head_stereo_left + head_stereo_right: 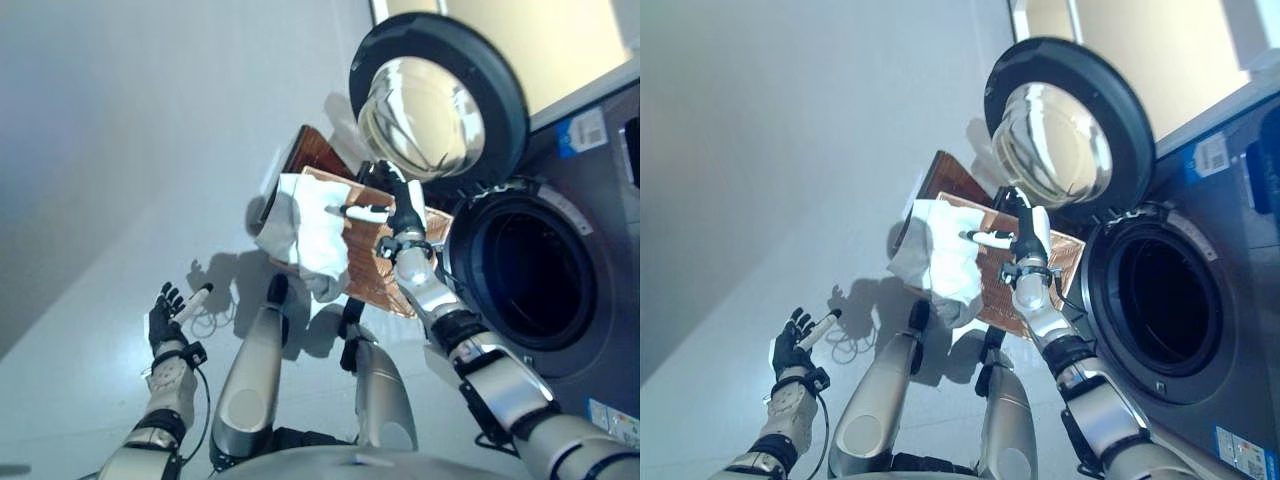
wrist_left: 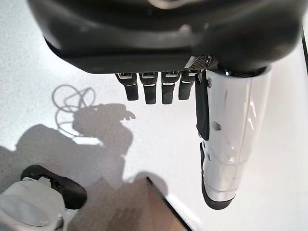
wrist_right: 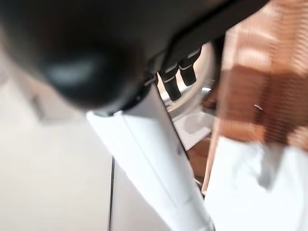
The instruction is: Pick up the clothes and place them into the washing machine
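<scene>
Right hand [image 1: 1028, 232]: fingers straight, thumb out to the side, nothing in them. It hovers above the basket, just beside the cloth; I cannot tell whether it touches it.
Left hand [image 1: 168, 315]: low and well off to the robot's left, fingers relaxed and spread, holding nothing, only floor past them in the left wrist view.
Cloth [image 1: 305, 232]: a pale garment draped over the near rim of the basket, one end hanging down outside it. Not gripped by either hand.
Basket [image 1: 380, 270]: brown, woven-looking, sitting on a dark brown wooden stand between the robot and the washer, just beside the open port.
Washer [image 1: 590, 300]: dark grey front, drum mouth [image 1: 530, 275] open and dark; I see nothing inside it from here.
Door [image 1: 438, 100]: swung fully open, round glass bowl catching the light.
Progress: early, by my reading. The way in is clear, but the cloth is yet to be lifted. Left to do: close on it, carry it across to the drum mouth, let go inside.
Floor [image 1: 120, 200]: smooth, pale, glossy, with hard shadows falling on it.
Room: a plain pale wall [image 1: 150, 60] behind the basket; the washer stands along the robot's right side with a lit panel above it.
</scene>
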